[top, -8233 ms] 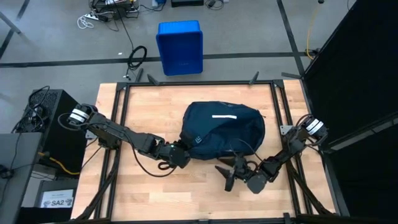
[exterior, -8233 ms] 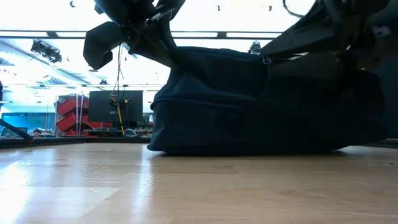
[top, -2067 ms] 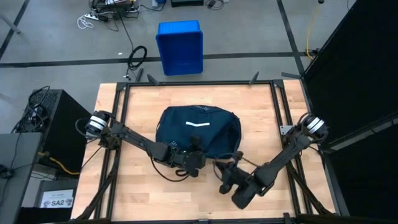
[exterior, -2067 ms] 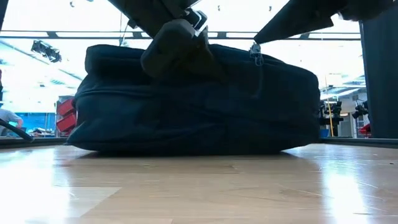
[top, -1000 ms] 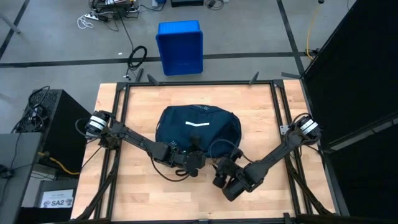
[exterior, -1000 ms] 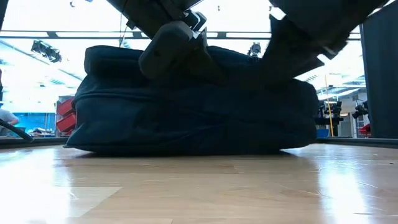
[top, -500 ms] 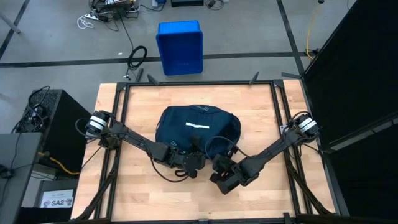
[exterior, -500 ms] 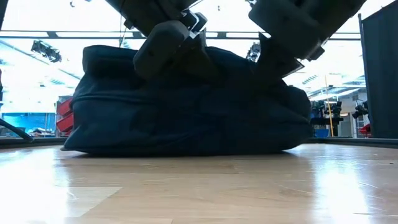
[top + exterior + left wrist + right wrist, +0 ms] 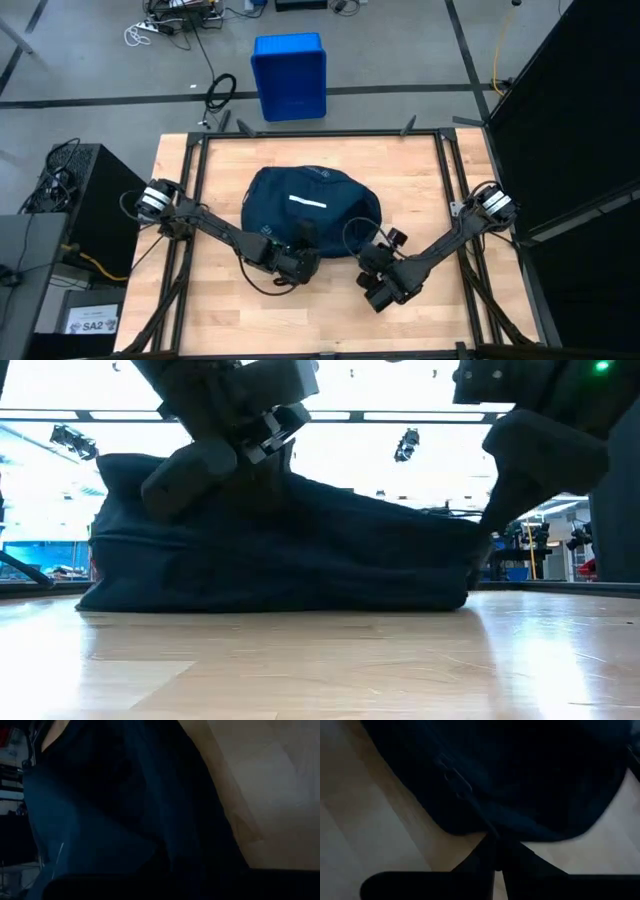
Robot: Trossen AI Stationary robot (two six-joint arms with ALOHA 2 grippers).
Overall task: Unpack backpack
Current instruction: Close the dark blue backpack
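Observation:
The dark navy backpack (image 9: 305,205) lies on its side in the middle of the wooden table, white stripe up. In the low view its left part (image 9: 150,510) stands high and its right part slopes down to a low, blunt end. My left gripper (image 9: 303,240) is at the backpack's near side, up on its top (image 9: 262,460), shut on fabric. My right gripper (image 9: 372,255) is at the near right end of the backpack (image 9: 520,780), shut on a zipper pull. My left gripper is shut on the backpack's fabric at the top of its near side (image 9: 285,478), slanting down from the near left. A fold of cloth (image 9: 165,850) runs into the fingers, whose tips are hidden by the cloth. My right gripper pinches a zipper pull at the backpack's near right end between the two fingers (image 9: 485,857), slanting down from the near right. That end (image 9: 465,560) is blunt and rounded, and lies on the wood like the rest.
A bright blue bin (image 9: 290,75) stands on the floor beyond the far edge. Black frame rails (image 9: 445,170) run along the table's sides. Bare wood (image 9: 320,315) lies between the backpack and the near edge. A dark cabinet (image 9: 95,190) stands left of the table.
My right gripper has come down onto the backpack's near right end, taken hold and drawn back toward the right. The backpack's right part has sunk. My left gripper has come down with its fabric, and the backpack has shifted left.

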